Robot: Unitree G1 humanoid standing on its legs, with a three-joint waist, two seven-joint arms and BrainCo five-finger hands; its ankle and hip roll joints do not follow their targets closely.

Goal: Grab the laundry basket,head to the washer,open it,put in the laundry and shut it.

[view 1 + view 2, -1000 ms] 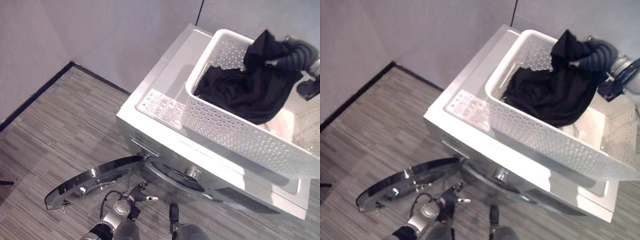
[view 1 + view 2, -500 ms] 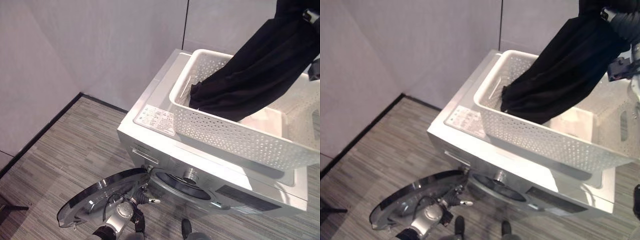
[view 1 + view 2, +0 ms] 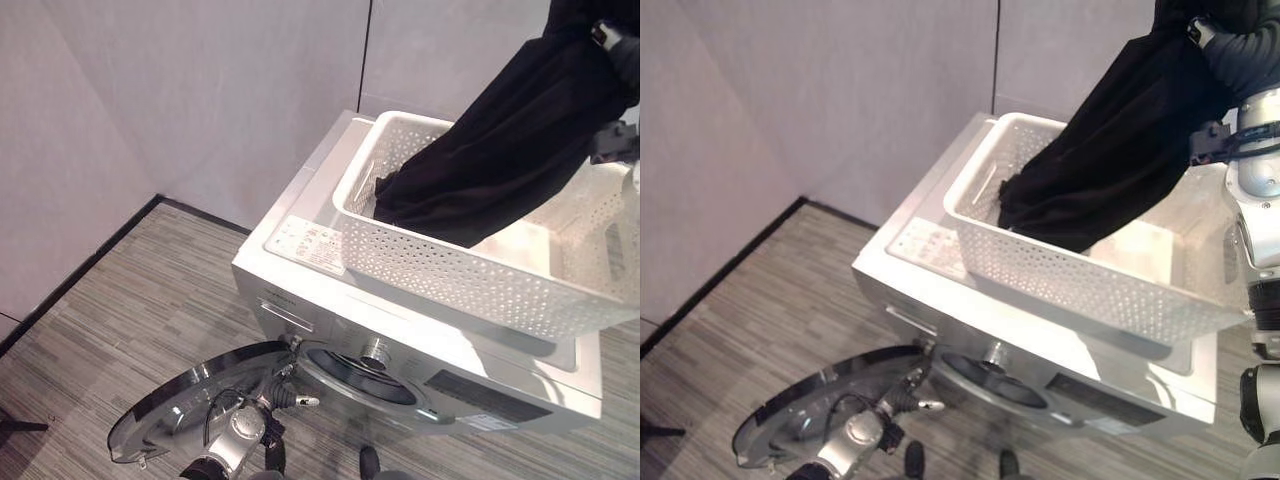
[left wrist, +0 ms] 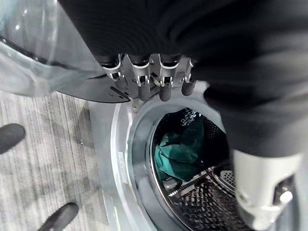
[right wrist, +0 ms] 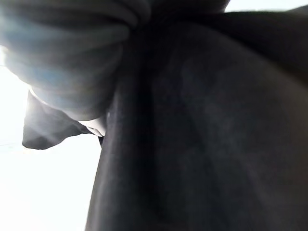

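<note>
A white perforated laundry basket point(image 3: 440, 275) stands on top of the white washer point(image 3: 300, 235). My right hand point(image 3: 1232, 45) is high at the upper right, shut on a black garment point(image 3: 520, 140). The garment hangs stretched from the hand, with its lower end inside the basket. The washer's round door point(image 3: 190, 410) is swung wide open to the left. My left hand point(image 3: 288, 397) hovers open beside the door hinge, its fingers point(image 4: 144, 77) holding nothing. A teal cloth point(image 4: 180, 151) lies inside the drum point(image 4: 192, 192).
Grey walls stand close behind and left of the washer, with a dark skirting point(image 3: 90, 265) along the striped floor point(image 3: 130, 330). A label point(image 3: 310, 238) is on the washer's top. Something pale point(image 3: 520, 240) lies on the basket's bottom.
My right hand has risen and drawn the black garment up out of the basket. The view has shifted a little. My left hand stays by the open door.
</note>
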